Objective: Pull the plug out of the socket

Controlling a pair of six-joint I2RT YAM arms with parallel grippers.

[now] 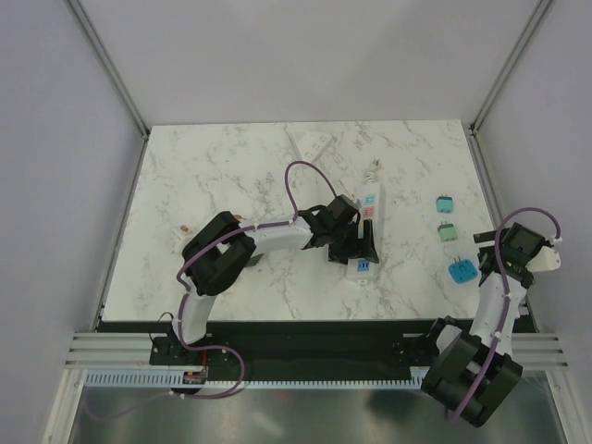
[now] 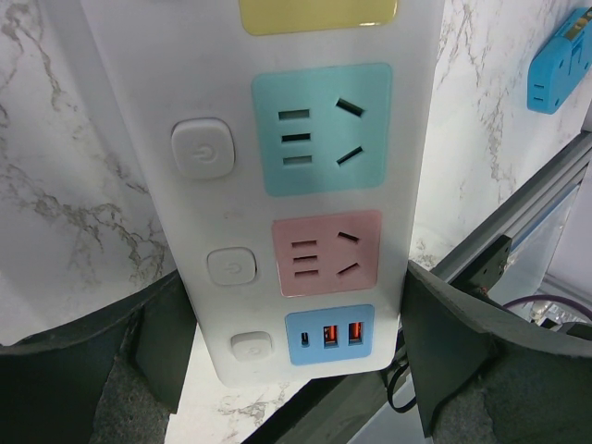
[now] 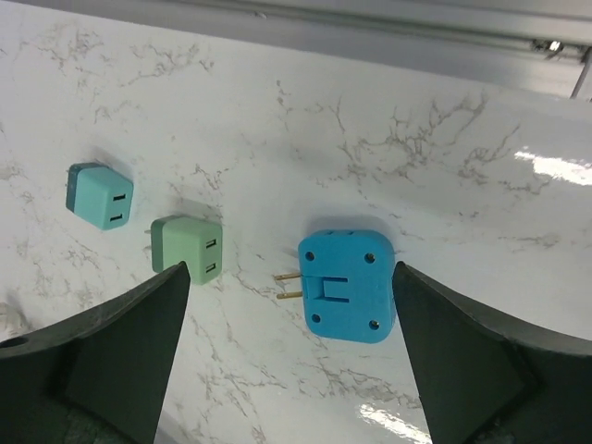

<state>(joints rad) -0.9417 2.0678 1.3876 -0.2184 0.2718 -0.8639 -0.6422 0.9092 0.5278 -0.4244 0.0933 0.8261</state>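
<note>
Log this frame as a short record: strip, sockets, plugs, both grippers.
power strip: flat on the marble table, near end between the left gripper's fingers
sockets in view: teal socket, pink socket, USB ports, all empty
left gripper: clamped across the strip's sides
right gripper: open, over the blue plug
blue plug: loose on the table, prongs bare
other plugs: green plug and teal plug, loose beside it

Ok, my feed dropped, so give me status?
Left pincer clamped on strip. Right pincer open over blue plug, lying free on table. Visible sockets empty. Nothing in the way.
</note>
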